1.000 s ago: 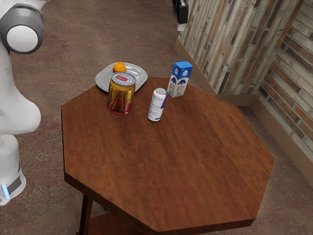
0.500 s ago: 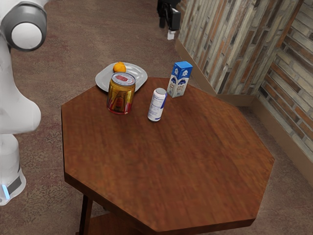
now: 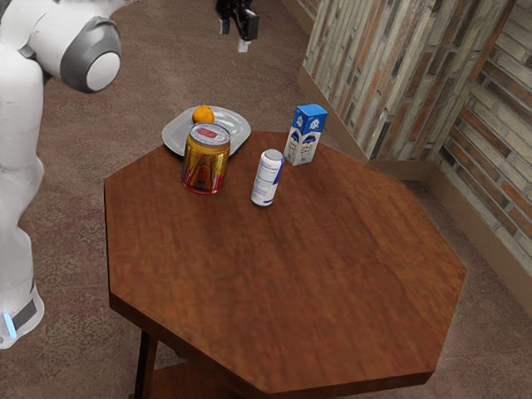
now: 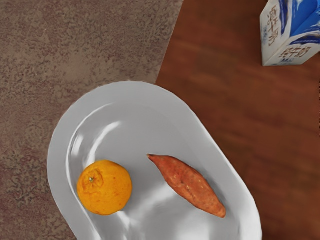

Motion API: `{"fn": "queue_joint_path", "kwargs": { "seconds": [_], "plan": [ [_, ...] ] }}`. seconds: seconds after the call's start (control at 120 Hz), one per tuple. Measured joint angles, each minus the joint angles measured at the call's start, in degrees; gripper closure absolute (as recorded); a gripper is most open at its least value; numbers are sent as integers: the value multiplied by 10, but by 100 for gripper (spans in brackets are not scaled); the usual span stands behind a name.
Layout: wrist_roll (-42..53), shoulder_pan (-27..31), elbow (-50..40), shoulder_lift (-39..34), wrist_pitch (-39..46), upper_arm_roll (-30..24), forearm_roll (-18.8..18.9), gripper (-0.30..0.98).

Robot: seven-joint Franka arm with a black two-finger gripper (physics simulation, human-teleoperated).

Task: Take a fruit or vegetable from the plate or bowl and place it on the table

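Round orange fruit (image 4: 104, 187) and a long, red-brown sweet potato (image 4: 187, 185) lie apart on the shiny grey plate (image 3: 177, 132), at the edge of the brown wooden table (image 3: 291, 274). Up high, near the plate, the black two-finger gripper (image 3: 233, 39) has its fingers spread, with nothing pinched. A big gold-and-red can (image 3: 205, 162) stands just beside the plate.

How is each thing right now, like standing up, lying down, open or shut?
Orange: whole, on the plate
Sweet potato: whole, lying on the plate
Plate: right way up
Gold can: upright
White can: upright
Carton: upright
Gripper: open, empty
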Motion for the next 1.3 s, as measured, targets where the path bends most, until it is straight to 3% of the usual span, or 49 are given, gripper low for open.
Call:
{"fn": "queue_joint_path", "kwargs": {
  "seconds": [0.058, 0.117, 0.183, 0.225, 0.267, 0.3, 0.367, 0.5, 0.567, 0.75, 0.8, 0.892, 0.983, 1.083, 1.158, 1.225, 1.3],
  "plan": [
    [15, -3, -4, 2, 9, 1, -9, 2],
    [27, -75, -11, 1, 17, 66, -15, 2],
    [35, -237, -31, -5, 28, 218, -16, 2],
    [36, -405, -45, -34, 34, 355, 1, 3],
    [35, -551, -43, -88, 37, 454, 35, 3],
    [33, -609, -39, -117, 37, 494, 58, 2],
    [28, -672, -36, -141, 39, 550, 93, 2],
    [18, -1005, -29, -162, 38, 851, 131, 2],
    [14, -1070, -22, -172, 38, 885, 137, 2],
    [0, -1110, -4, -176, 28, 894, 150, 2],
    [-4, -1080, -3, -175, 25, 859, 151, 2],
    [-10, -892, -5, -176, 23, 676, 154, 2],
    [-15, -820, -4, -177, 20, 599, 155, 2],
    [-18, -429, -19, -157, 21, 228, 154, 2],
    [-13, -263, -20, -129, 20, 99, 137, 2],
    [-2, -42, -11, -95, 18, -81, 108, 2],
    [9, 51, -3, -84, 14, -161, 87, 2]
  ]
}}
